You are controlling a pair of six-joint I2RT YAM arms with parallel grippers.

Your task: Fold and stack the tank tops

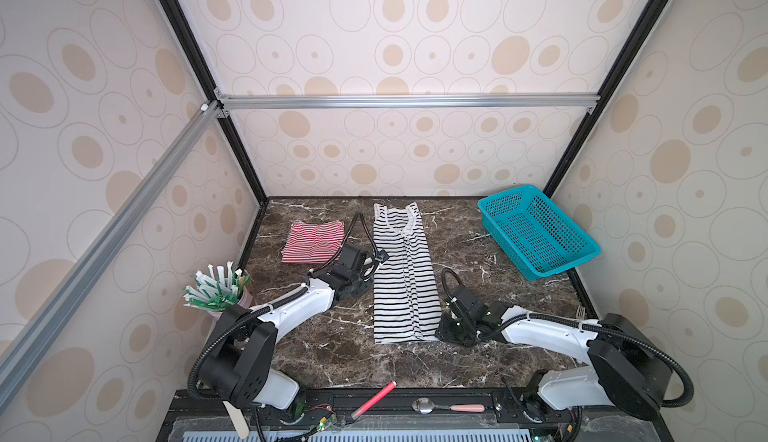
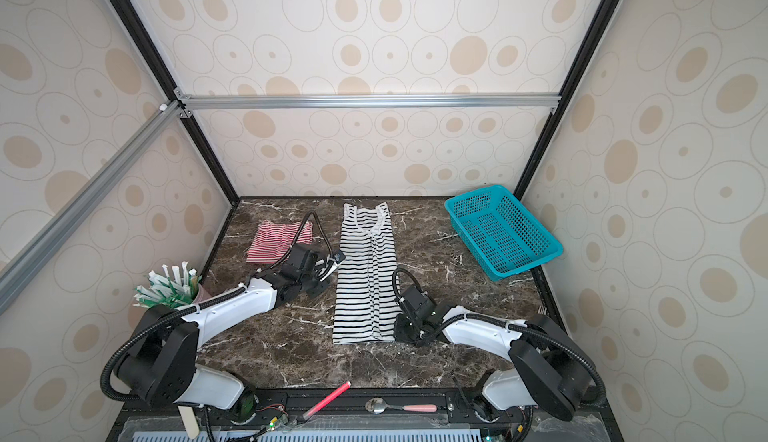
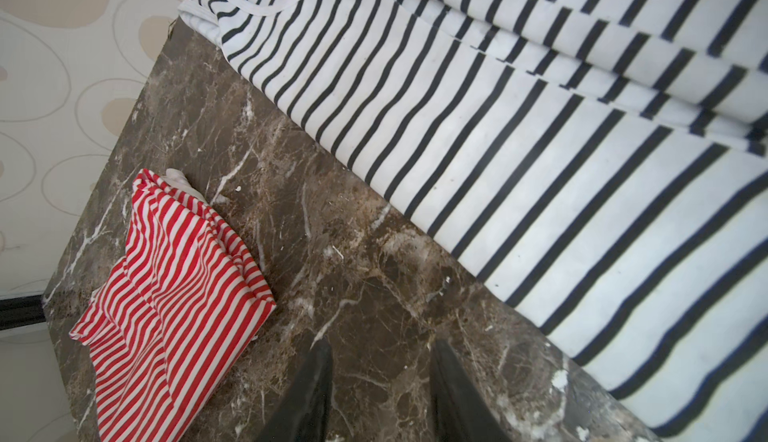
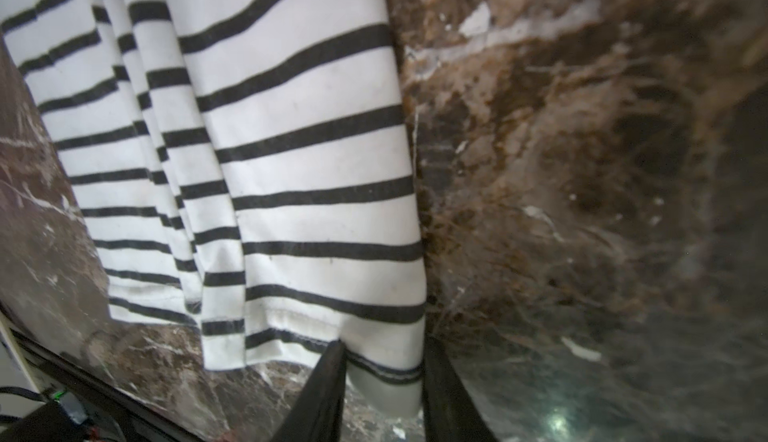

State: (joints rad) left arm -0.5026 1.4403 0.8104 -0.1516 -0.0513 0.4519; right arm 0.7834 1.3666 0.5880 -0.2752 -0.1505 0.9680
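The black-and-white tank top [image 1: 402, 278] lay lengthwise at the centre of the marble table [image 1: 490, 261], folded into a narrow strip. The red-and-white tank top [image 1: 312, 241] lay folded to its left, apart from it. The left gripper [image 3: 383, 346] stood over bare marble between them, fingers apart and empty. The right gripper [image 4: 384, 342] straddled the strip's near hem corner; whether it was clamped could not be determined.

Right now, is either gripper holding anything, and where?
Left gripper: nothing. Right gripper brackets the near hem corner of the black-and-white striped cloth tank top; clamped or not cannot be told.
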